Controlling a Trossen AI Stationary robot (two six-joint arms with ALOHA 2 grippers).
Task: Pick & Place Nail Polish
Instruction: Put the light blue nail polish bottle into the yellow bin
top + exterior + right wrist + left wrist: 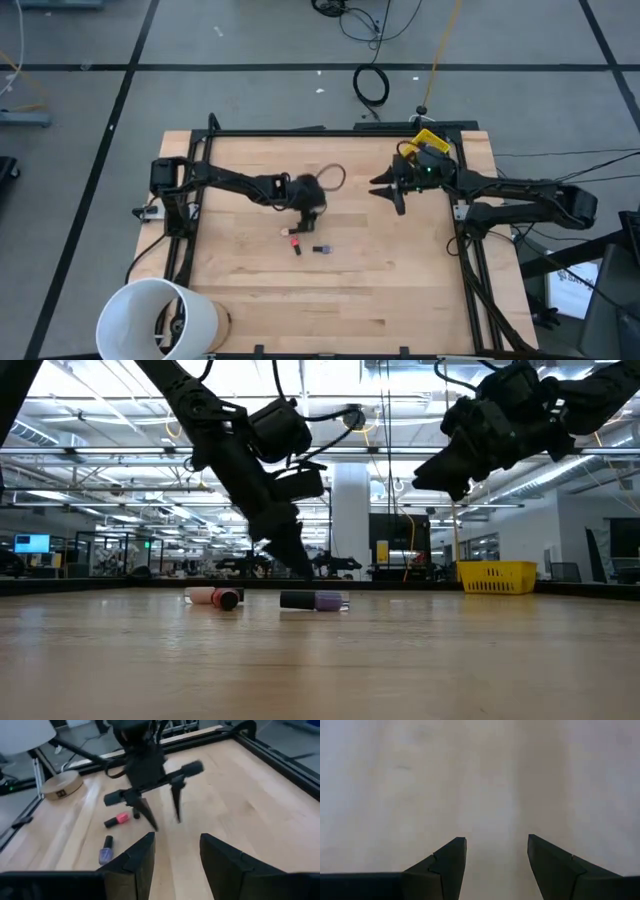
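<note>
Three nail polish bottles, purple [322, 249], pink and pale [295, 238], lie on the table [400, 290] near my left claw [309, 213], fingers parted, empty. Farther off, my right claw [392, 190] hovers raised, likewise parted, holding nothing.

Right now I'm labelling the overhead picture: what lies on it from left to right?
White bucket → pale nail polish bottle → pink nail polish bottle → left pincer → purple nail polish bottle → right pincer → yellow bin.
</note>
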